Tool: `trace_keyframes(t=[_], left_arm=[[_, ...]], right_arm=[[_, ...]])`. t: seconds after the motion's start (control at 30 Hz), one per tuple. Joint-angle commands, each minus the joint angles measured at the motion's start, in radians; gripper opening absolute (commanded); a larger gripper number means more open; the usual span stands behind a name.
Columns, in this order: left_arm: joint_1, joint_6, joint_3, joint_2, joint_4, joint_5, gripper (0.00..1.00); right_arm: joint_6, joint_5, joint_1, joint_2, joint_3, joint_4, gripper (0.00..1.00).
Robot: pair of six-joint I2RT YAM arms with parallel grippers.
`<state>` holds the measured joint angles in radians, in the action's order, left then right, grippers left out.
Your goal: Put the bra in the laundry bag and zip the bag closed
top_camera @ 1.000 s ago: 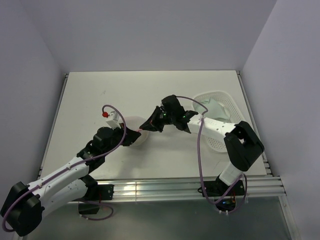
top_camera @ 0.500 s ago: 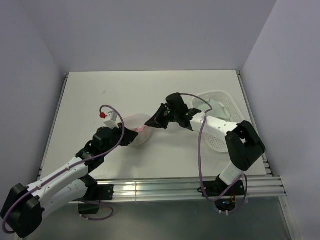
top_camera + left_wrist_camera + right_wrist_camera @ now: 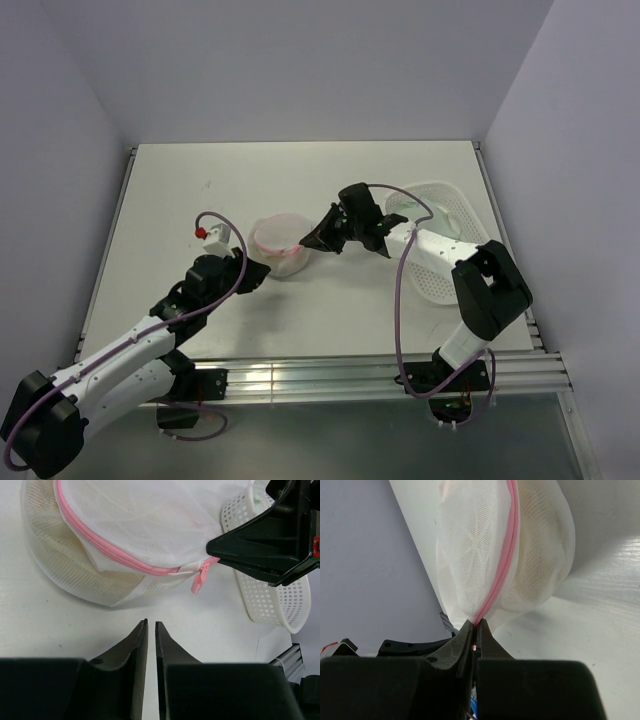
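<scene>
The top view looks steeply down from high behind the near edge, taking in the whole bench (image 3: pixel 180 190). The left wrist view sits low and close, facing over its own jaws at the mesh bag (image 3: pixel 125 525). The right wrist view, closer still, meets the same bag from the opposite side.

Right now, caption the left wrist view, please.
Right tool pinches the laundry bag at its pink zipper; left tool apart.

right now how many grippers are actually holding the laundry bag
1: the right gripper is pinched on the laundry bag at its pink zipper; the left gripper is shut, empty, just short of the bag.
</scene>
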<state>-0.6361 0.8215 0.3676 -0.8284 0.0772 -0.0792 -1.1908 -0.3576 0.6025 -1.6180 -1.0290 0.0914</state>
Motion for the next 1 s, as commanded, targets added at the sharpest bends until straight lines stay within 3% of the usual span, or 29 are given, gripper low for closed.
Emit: trace_keyframes(t=[0.0, 0.07, 0.17, 0.2, 0.23, 0.27, 0.3, 0.47, 0.63, 0.7, 0.97], left_arm=[[0.003, -0.018, 0.025, 0.018, -0.005, -0.022, 0.18], [0.004, -0.016, 0.030, 0.018, -0.013, -0.030, 0.21], [0.004, -0.012, 0.047, 0.023, -0.031, -0.048, 0.37], [0.006, -0.010, 0.065, 0.025, -0.052, -0.056, 0.42], [0.006, -0.010, 0.076, 0.026, -0.060, -0.062, 0.47], [0.006, -0.010, 0.088, 0.025, -0.071, -0.079, 0.50], [0.009, -0.015, 0.100, 0.022, -0.106, -0.085, 0.54], [0.016, -0.035, 0.197, 0.020, -0.166, -0.110, 0.62], [0.027, -0.048, 0.299, 0.014, -0.227, -0.122, 0.71], [0.036, -0.054, 0.350, 0.009, -0.254, -0.128, 0.77], [0.072, -0.108, 0.488, 0.008, -0.399, -0.172, 0.94]], right_arm=[[0.020, 0.013, 0.003, 0.041, -0.046, -0.005, 0.00], [0.026, 0.012, 0.003, 0.040, -0.049, -0.005, 0.00], [0.057, 0.011, 0.003, 0.033, -0.072, 0.001, 0.00], [0.068, 0.029, 0.005, 0.032, -0.095, 0.031, 0.06], [0.082, 0.045, 0.003, 0.033, -0.112, 0.050, 0.13], [0.108, 0.057, 0.003, 0.038, -0.124, 0.063, 0.28], [0.115, 0.065, 0.003, 0.046, -0.138, 0.070, 0.38], [0.166, 0.101, 0.005, 0.122, -0.151, 0.088, 0.90], [0.221, 0.157, 0.006, 0.197, -0.157, 0.157, 0.93], [0.246, 0.213, 0.005, 0.254, -0.138, 0.172, 1.00], [0.408, 0.430, 0.006, 0.486, -0.063, 0.217, 1.00]])
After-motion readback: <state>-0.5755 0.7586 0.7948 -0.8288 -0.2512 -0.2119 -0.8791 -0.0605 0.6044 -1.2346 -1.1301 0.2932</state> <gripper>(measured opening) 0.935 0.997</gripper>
